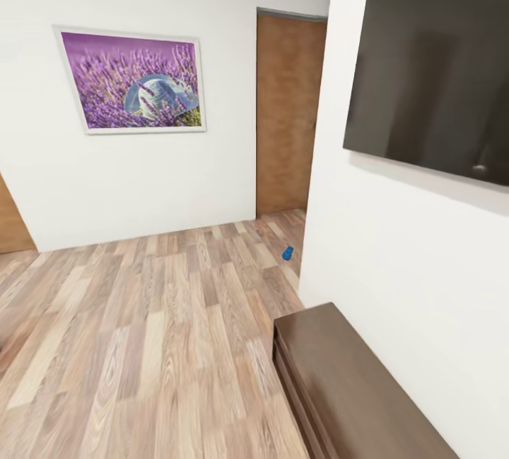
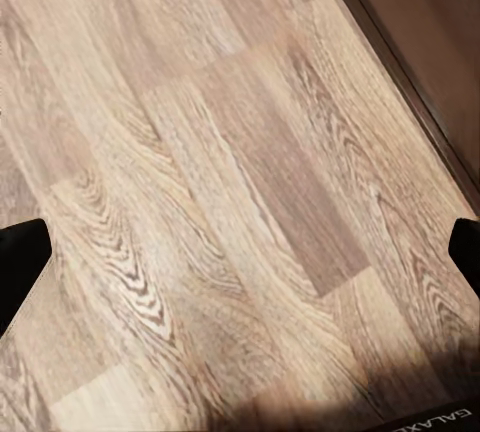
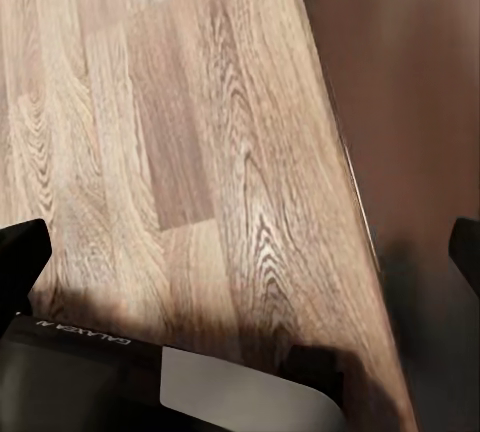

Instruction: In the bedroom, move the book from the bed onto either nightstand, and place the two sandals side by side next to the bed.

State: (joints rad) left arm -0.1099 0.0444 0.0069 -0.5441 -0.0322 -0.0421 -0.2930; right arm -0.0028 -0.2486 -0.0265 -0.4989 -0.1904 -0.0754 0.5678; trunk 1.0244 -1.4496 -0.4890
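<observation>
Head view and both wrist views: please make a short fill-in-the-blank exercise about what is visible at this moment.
1. The framed picture on the white wall shows ______ flowers.
2. The small object on the wood-plank floor near the wall corner has the colour ______.
3. The dark screen is mounted on the ______.
4. The left gripper has its fingers spread wide, so it is ______.

Missing words: purple; blue; wall; open
</observation>
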